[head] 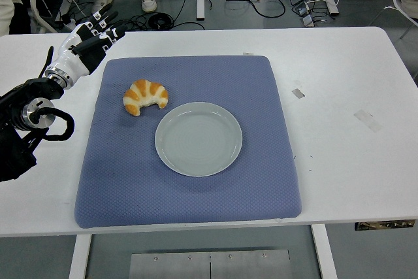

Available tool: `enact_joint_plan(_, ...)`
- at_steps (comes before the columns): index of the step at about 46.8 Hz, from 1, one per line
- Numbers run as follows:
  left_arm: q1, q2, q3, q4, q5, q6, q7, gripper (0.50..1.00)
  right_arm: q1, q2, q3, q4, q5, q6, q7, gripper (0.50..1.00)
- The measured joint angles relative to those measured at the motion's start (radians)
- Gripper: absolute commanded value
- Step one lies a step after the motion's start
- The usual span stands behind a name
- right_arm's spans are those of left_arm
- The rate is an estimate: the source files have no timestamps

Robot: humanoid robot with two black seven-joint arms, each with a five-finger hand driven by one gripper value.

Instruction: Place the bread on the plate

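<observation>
White table (pixel 339 96) w/ blue mat (pixel 196 194): croissant (pixel 145 95) beside plate (pixel 198 138), left hand (pixel 91 40) fingers spread, empty.

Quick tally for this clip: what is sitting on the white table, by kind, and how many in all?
Blue mat: 1
Pale grey-green plate, empty: 1
Croissant-shaped bread, on the mat beside the plate: 1
Total: 3 things. The left hand hovers by the mat's far left corner, holding nothing.
</observation>
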Motion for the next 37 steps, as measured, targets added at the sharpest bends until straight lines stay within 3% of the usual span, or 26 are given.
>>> enact_joint_plan(37, -0.002, 0.000, 0.000, -0.001, -0.008, 0.015, -0.004, 0.983, 0.000, 0.000, 0.000, 0.000, 0.000, 0.000, 0.000, 1.000)
